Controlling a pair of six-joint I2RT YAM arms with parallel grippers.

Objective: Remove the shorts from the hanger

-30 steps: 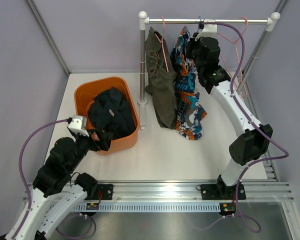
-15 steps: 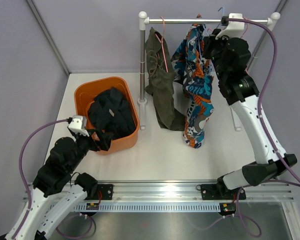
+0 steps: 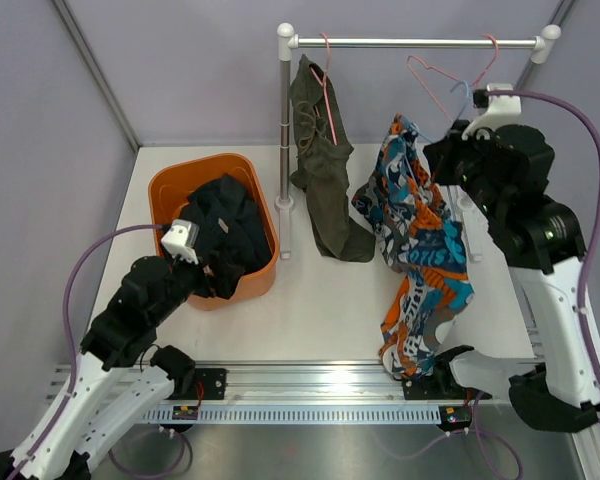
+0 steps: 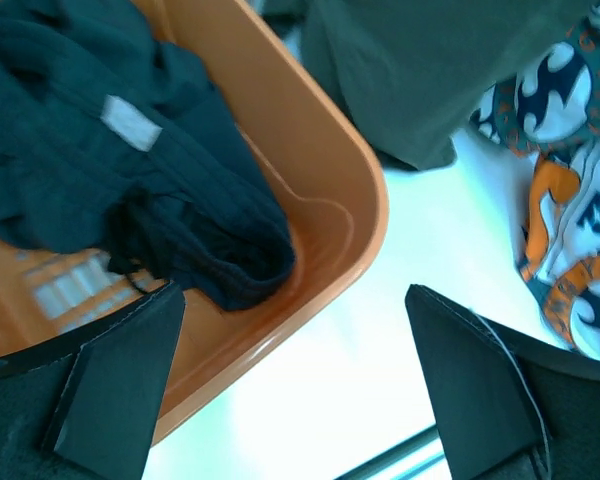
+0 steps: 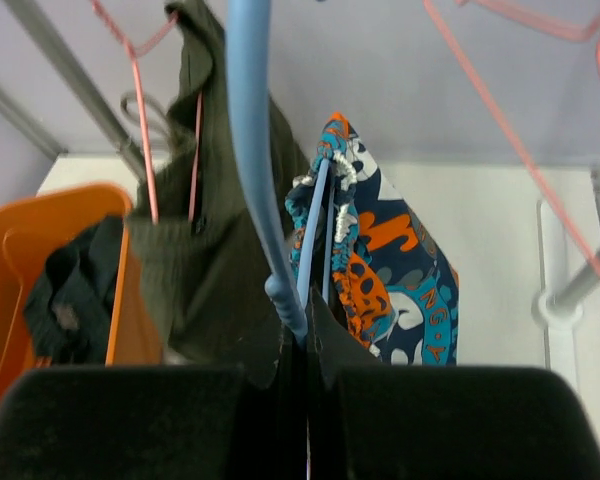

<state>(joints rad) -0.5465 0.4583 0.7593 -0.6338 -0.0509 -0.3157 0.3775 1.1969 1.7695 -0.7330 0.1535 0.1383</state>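
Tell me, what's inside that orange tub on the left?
A heap of dark clothing fills the orange tub, with a pale label showing on top. Some bare orange floor shows beside it; whatever lies beneath the heap is covered.

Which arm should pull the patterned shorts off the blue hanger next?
Probably left. The right gripper is shut on the blue hanger carrying the patterned shorts, while the left gripper is open and free beside the orange bin.

The right pincer (image 5: 305, 332) clamps a blue hanger (image 5: 250, 150) carrying patterned shorts (image 5: 400, 290). An olive garment (image 5: 210, 250) hangs beside them, an orange bin (image 5: 10, 270) at left.
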